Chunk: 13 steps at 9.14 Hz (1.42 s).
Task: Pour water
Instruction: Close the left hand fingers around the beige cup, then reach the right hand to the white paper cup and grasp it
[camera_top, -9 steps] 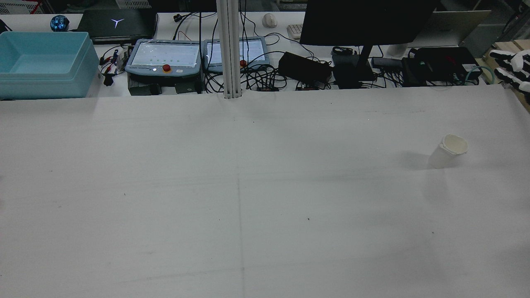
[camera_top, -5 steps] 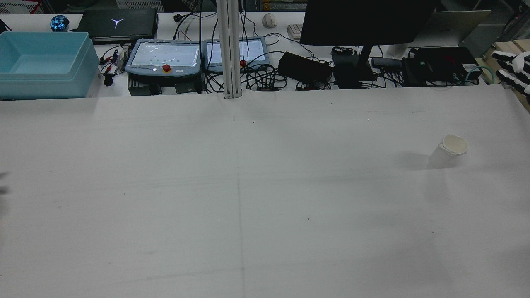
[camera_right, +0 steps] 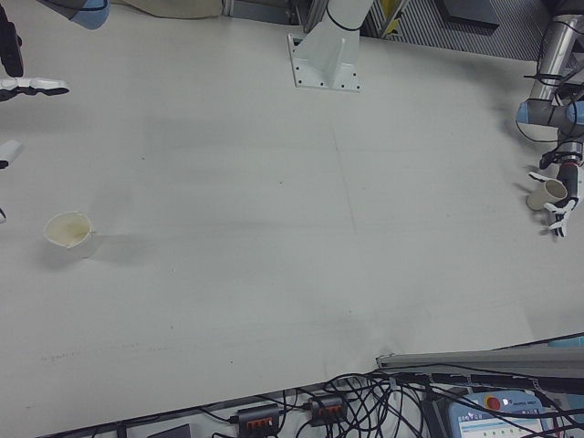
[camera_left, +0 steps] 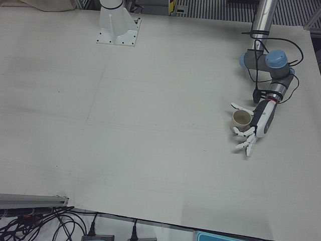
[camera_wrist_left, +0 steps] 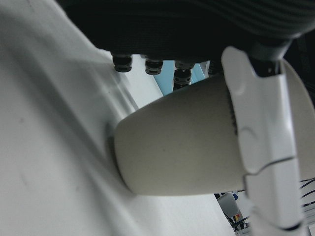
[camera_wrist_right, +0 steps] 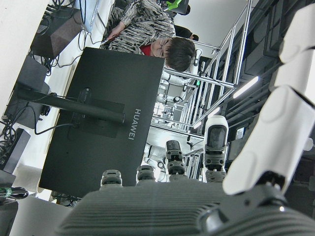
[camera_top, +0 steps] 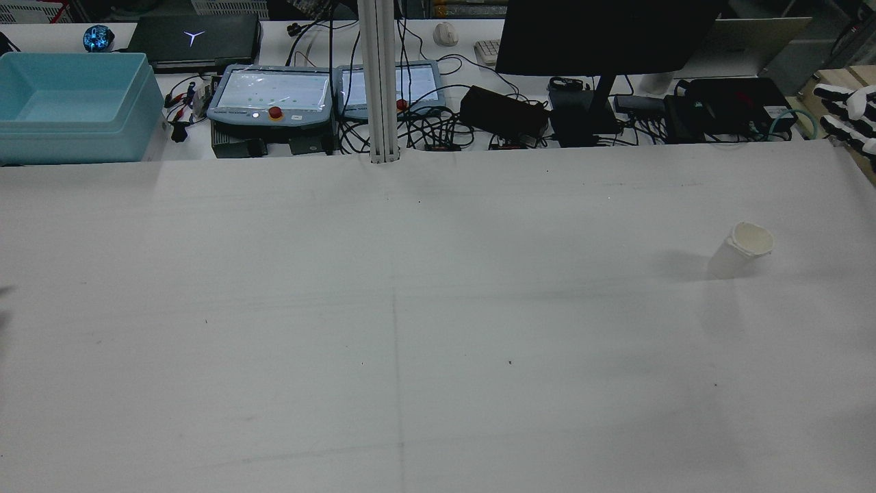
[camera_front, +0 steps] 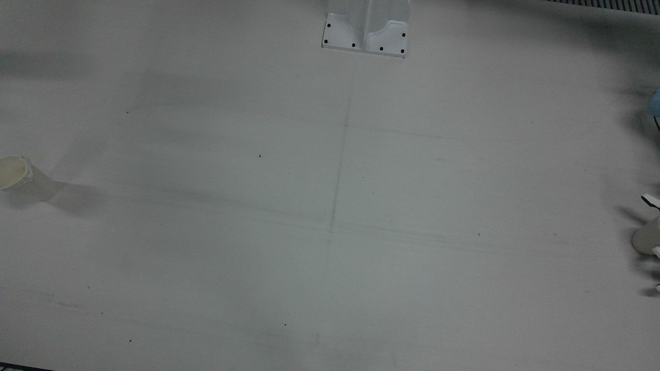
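A pale paper cup (camera_left: 242, 120) stands on the white table near my left hand (camera_left: 255, 128); it also shows in the front view (camera_front: 647, 237) and the right-front view (camera_right: 545, 193). The left hand is open, its fingers spread on either side of the cup. In the left hand view the cup (camera_wrist_left: 182, 147) fills the frame with one finger (camera_wrist_left: 261, 132) across it. A second paper cup (camera_top: 742, 248) stands upright on the right half, also in the front view (camera_front: 20, 178) and the right-front view (camera_right: 68, 231). My right hand (camera_top: 852, 113) is open, well off from it at the table's far right edge.
A light blue bin (camera_top: 72, 106), two teach pendants (camera_top: 274, 96), cables and a black monitor (camera_top: 602, 34) lie beyond the table's far edge. A white post (camera_top: 380, 82) stands at the middle of that edge. An arm pedestal (camera_front: 366, 28) stands at the robot's side.
My right hand has drawn slightly further out past the right edge of the rear view. The cup on the right half has not moved.
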### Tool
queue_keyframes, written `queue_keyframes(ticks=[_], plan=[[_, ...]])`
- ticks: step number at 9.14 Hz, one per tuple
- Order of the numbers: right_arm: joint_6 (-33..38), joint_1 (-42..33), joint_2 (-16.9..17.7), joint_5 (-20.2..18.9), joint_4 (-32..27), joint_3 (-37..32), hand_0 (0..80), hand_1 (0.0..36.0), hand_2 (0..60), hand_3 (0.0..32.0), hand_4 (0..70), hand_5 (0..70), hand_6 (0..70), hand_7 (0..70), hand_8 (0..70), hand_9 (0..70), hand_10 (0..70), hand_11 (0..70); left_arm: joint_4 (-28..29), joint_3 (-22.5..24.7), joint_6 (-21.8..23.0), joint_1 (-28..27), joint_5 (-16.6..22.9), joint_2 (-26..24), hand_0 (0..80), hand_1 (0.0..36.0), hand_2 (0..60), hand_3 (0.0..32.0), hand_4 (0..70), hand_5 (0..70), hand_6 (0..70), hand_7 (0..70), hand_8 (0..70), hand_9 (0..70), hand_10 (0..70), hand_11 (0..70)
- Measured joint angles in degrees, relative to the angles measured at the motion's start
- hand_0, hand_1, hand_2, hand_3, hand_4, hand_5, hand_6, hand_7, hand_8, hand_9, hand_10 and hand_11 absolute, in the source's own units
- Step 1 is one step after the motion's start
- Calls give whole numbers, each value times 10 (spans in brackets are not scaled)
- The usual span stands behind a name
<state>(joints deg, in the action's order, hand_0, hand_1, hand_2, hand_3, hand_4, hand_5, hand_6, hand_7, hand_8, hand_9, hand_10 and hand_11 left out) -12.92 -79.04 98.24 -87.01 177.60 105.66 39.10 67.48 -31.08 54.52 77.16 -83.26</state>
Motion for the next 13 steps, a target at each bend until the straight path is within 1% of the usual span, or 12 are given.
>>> queue_keyframes(ticks=[1,2,4,5,6,7,8,9,10,11,12,13], plan=[[0,0,0,0,0,0,466,116,98,0,88,627,80,168,26,38,18,37,-5,0,7,0,0,-2,800,358,599,0,700,700,138,275,44,46,42,82],[0,0,0,0,0,0,465,116,98,0,86,624,79,169,27,39,18,36,-9,1,11,0,-1,-3,797,360,600,0,700,700,139,276,45,47,45,87],[1,-1,0,0,-1,0,467,116,96,0,83,622,79,167,28,40,16,33,-12,1,24,0,-1,-4,738,360,600,0,700,700,137,275,40,41,43,83],[2,-2,1,0,-1,1,466,116,95,0,82,628,79,168,29,41,17,35,-16,3,38,0,-1,-4,755,360,600,0,700,700,137,279,38,41,42,81],[3,-2,2,0,-1,1,467,116,95,0,80,618,77,163,28,40,17,35,-28,10,55,0,-1,-4,712,360,600,0,700,700,132,275,37,41,40,77],[3,-3,3,0,-1,1,465,115,89,0,71,595,70,151,26,35,18,36,-43,21,69,0,-1,-4,747,360,600,0,700,700,133,276,39,41,41,80],[5,-4,4,0,-2,1,465,115,90,0,70,599,70,149,26,34,16,33,-63,35,86,0,-1,-3,766,360,600,0,700,700,130,274,38,40,41,81],[5,-5,8,-1,-2,-1,463,112,89,0,73,553,68,136,26,29,17,35,-85,52,105,1,-1,-3,797,360,600,0,700,700,126,271,36,40,40,80],[4,-4,15,-2,-6,-20,457,104,80,0,61,341,53,89,23,14,29,53,-109,73,125,1,0,-3,766,360,600,0,700,700,122,268,35,39,39,78],[0,-2,21,-3,-27,-53,459,104,78,0,77,320,60,91,24,15,28,52,-130,91,145,0,0,-3,773,360,600,0,700,700,124,269,35,39,39,79],[-6,0,21,-3,-65,-101,463,110,101,0,124,472,90,135,36,31,22,41,-147,106,166,0,1,-3,800,360,600,0,700,700,122,269,34,39,38,78],[-12,3,13,-4,-117,-173,466,116,113,0,130,447,93,140,38,32,26,48,-169,128,187,0,1,-1,800,360,600,0,700,700,120,266,33,39,37,78]])
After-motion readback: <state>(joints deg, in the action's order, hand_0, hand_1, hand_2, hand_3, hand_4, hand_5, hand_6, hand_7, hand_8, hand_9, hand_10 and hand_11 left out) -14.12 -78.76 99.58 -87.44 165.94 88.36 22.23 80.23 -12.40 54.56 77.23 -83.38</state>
